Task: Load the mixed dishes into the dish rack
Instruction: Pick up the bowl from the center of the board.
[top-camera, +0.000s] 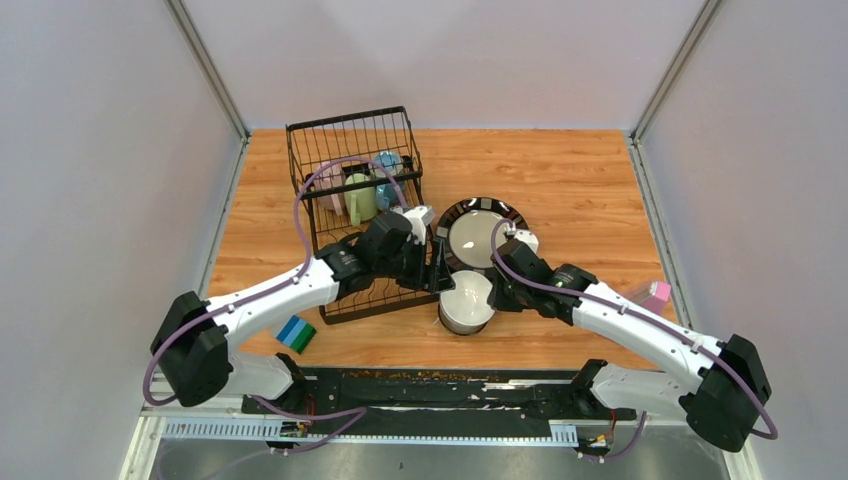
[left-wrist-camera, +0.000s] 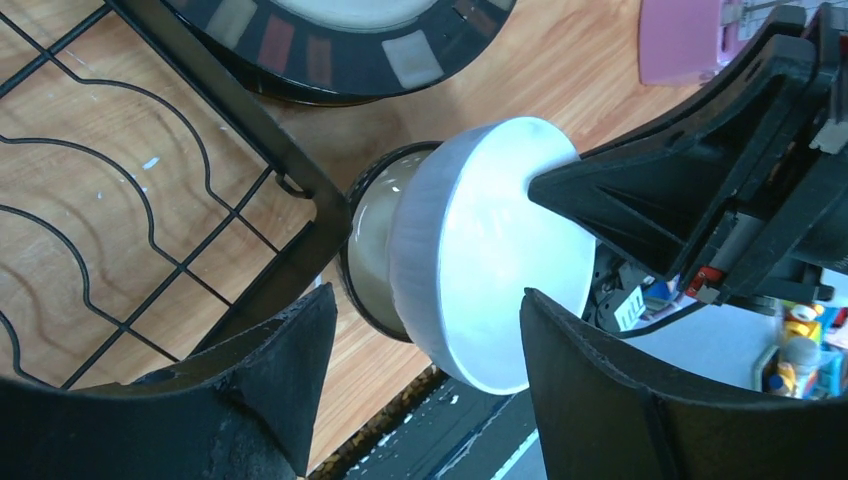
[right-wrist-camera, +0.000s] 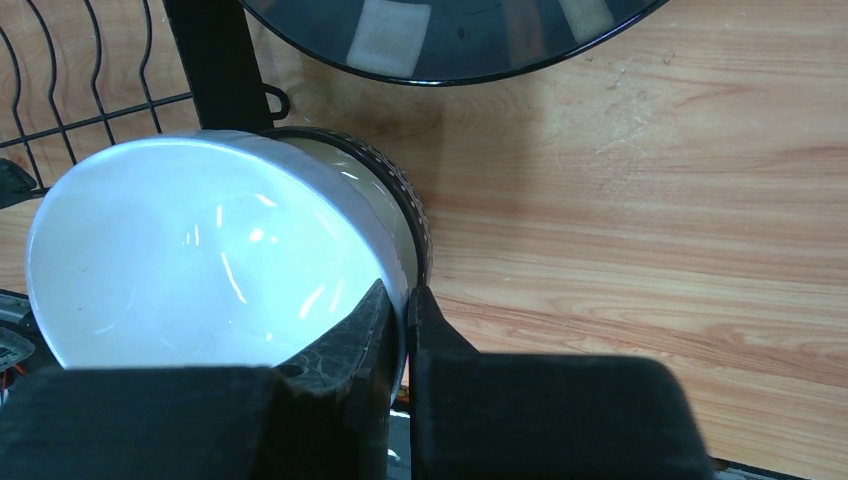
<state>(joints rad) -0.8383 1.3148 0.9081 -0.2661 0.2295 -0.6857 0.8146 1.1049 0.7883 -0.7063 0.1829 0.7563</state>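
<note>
My right gripper (top-camera: 497, 288) is shut on the rim of a white bowl (top-camera: 467, 294), pinching its wall (right-wrist-camera: 405, 312). The white bowl (right-wrist-camera: 200, 265) is tilted over a dark patterned bowl (right-wrist-camera: 405, 195) that stands on the table. My left gripper (top-camera: 438, 272) is open, its jaws on either side of the white bowl (left-wrist-camera: 490, 250) without touching it (left-wrist-camera: 425, 350). The dark bowl (left-wrist-camera: 368, 250) sits just beneath. A black-rimmed cream plate (top-camera: 483, 232) lies beyond the bowls. The black wire dish rack (top-camera: 340, 130) holds pink, green and blue mugs (top-camera: 362, 190) in its basket.
A blue-green striped sponge block (top-camera: 296, 333) lies left of the rack's front corner. A pink container (top-camera: 655, 295) sits at the table's right edge, beside the right forearm. The rack's lower tray corner (left-wrist-camera: 300, 195) is right next to the bowls.
</note>
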